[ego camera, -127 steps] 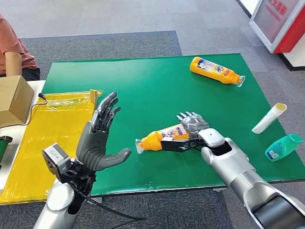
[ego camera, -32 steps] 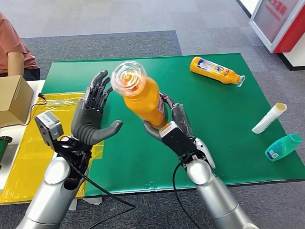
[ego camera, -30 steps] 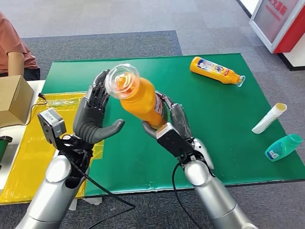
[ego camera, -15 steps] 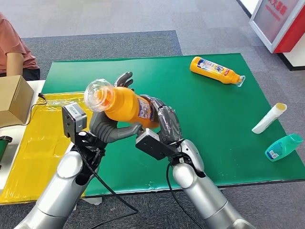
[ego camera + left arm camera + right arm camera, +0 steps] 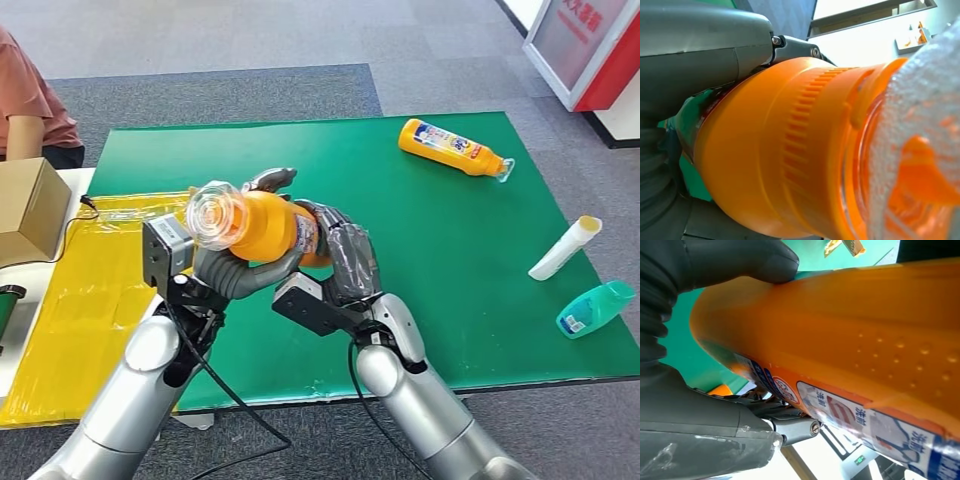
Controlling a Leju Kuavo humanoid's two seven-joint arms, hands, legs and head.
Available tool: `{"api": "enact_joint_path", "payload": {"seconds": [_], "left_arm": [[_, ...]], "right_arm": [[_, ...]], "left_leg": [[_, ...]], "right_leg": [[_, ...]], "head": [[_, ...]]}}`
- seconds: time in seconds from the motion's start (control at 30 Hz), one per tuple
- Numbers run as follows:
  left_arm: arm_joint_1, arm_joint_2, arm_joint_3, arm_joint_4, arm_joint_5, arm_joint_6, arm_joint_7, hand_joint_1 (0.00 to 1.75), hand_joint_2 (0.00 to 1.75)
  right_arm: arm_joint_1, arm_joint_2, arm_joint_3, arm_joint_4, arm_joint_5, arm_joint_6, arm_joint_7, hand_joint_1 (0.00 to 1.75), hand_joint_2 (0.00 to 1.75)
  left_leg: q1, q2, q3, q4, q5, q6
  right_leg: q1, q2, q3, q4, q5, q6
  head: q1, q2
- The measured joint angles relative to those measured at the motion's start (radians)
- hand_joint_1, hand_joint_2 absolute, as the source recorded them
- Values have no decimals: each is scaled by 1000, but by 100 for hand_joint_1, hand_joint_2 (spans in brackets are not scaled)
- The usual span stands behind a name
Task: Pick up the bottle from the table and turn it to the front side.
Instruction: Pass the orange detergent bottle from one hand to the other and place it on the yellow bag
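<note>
The orange bottle (image 5: 260,225) is held above the green mat (image 5: 453,280), lying roughly level with its clear cap (image 5: 210,214) pointing towards the robot's left. The right hand (image 5: 343,262) is closed around the base end, and the left hand (image 5: 241,268) is now wrapped around the neck end, thumb beneath and fingers (image 5: 272,179) over the top. Both hands are judged to be gripping the bottle at once.

Compared with a second ago, the bottle has been lowered from a steep upward tilt to near level and carried leftwards. The left hand, which stood open and apart beside the bottle, has closed on it. This is read as a handover or a two-handed regrasp: the bottle is already off the table, and the turning step is in progress, not finished.

In the left wrist view the ribbed shoulder of the bottle (image 5: 791,150) lies against the grey thumb (image 5: 704,47). In the right wrist view part of the label (image 5: 851,415) faces down and away, with the bare orange side (image 5: 851,335) uppermost.

Hard to tell: which face of the bottle is turned to the front, as little of the label shows in the head view. The contact under the left palm is hidden by the bottle. Firmness of either grip cannot be judged.

Elsewhere on the mat lie a second orange bottle (image 5: 451,147), a white tube (image 5: 564,247) and a teal bottle (image 5: 595,307), all well apart from the hands.
</note>
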Motion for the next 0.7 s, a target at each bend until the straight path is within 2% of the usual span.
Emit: {"api": "enact_joint_path", "payload": {"seconds": [0.53, 0.57, 0.63, 0.67, 0.7], "left_arm": [[20, 1, 15, 1, 3, 15, -12, 175, 175], [23, 0, 16, 1, 5, 19, -15, 175, 175], [32, 0, 19, 1, 12, 32, -25, 175, 175], [39, 0, 20, 0, 15, 42, -30, 175, 175], [47, -1, 21, -1, 17, 55, -38, 175, 175]], "right_arm": [[0, 8, 1, 17, -17, 1, 5, 175, 175], [0, 8, 0, 19, -24, 2, 6, 165, 175], [-1, 8, -1, 23, -49, 14, 6, 98, 175], [-1, 8, -3, 26, -71, 29, 6, 55, 175], [-1, 9, -6, 29, -104, 51, 5, 20, 175]], "left_leg": [[0, 0, 0, 0, 0, 0], [0, 0, 0, 0, 0, 0], [0, 0, 0, 0, 0, 0], [0, 0, 0, 0, 0, 0], [0, 0, 0, 0, 0, 0]], "right_leg": [[0, 0, 0, 0, 0, 0], [0, 0, 0, 0, 0, 0], [0, 0, 0, 0, 0, 0], [0, 0, 0, 0, 0, 0], [0, 0, 0, 0, 0, 0]], "head": [[0, 0], [0, 0], [0, 0], [0, 0], [0, 0]]}}
